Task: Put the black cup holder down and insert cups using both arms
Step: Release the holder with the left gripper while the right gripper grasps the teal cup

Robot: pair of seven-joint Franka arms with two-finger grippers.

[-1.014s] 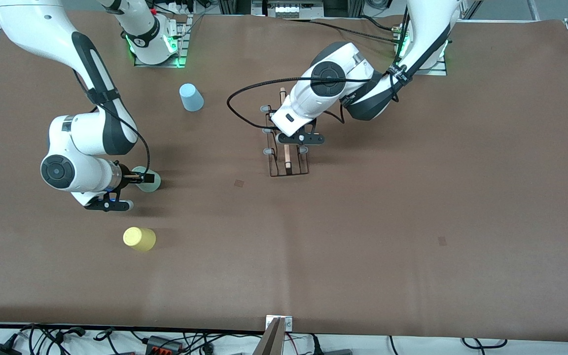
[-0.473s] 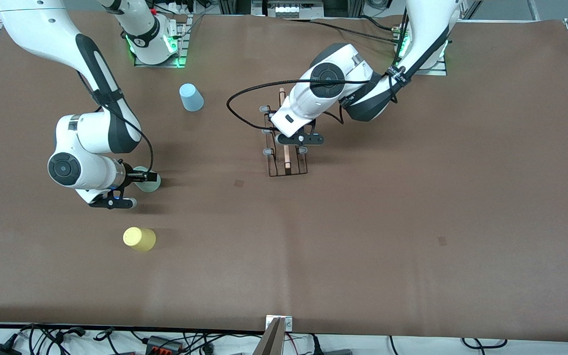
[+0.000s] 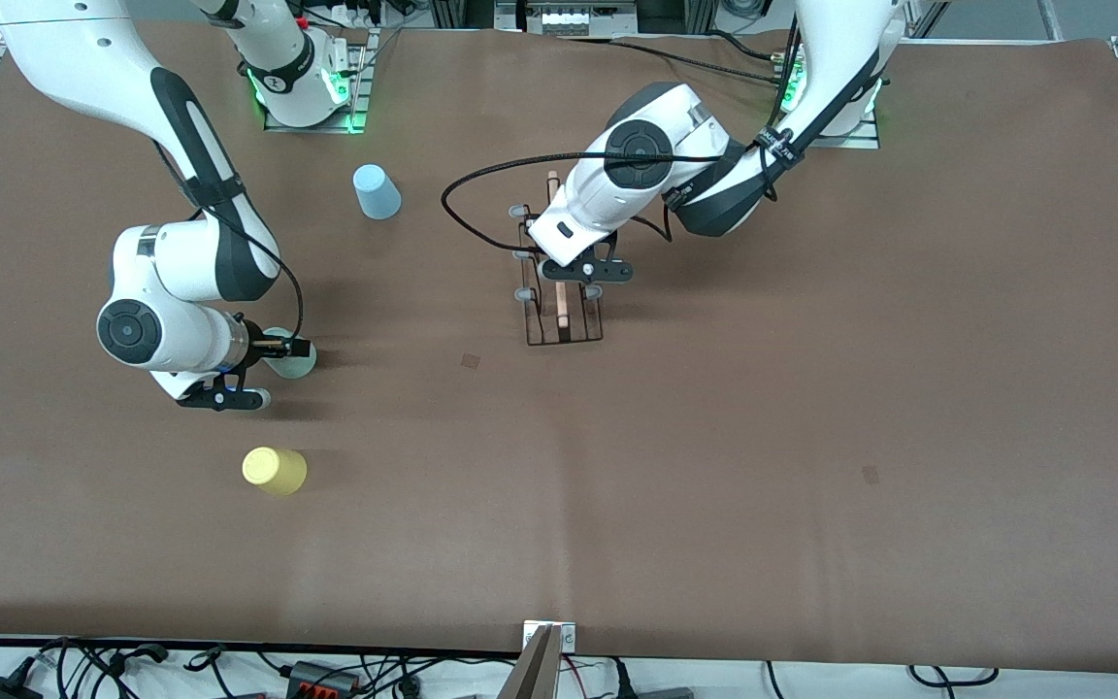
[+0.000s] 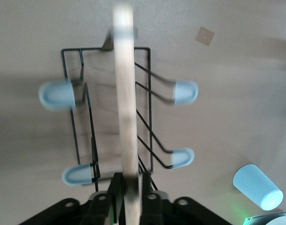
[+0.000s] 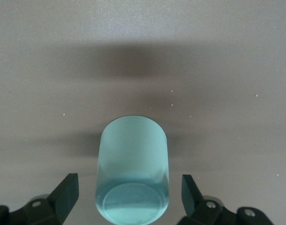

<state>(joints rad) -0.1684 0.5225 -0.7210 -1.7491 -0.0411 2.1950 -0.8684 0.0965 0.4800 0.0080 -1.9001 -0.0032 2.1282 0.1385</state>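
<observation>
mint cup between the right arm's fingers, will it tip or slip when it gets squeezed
The mint cup stands upside down on its wider rim, so a level squeeze probably won't tip it. Its walls look smooth and tapered, so it may slide downward in the grip. The right end effector straddles it with fingers open and gaps either side, so uneven closing could nudge it.

i see black cup holder (image 4: 112, 112) mid-frame on brown table (image 4: 236, 93), wire base rectangular. light wooden rod (image 4: 125, 108) runs top to bottom through centre, blurred. four pale blue-grey peg tips (image 4: 56, 94) stick out, two each side of rod. left gripper (image 4: 130, 187) at bottom edge, fingers (image 4: 116, 185) close on either side of rod's lower end; can't tell if they press it. light blue cup (image 4: 257, 186) lower right, standing mouth-down. small square mark (image 4: 206, 36) upper right on table.
</observation>
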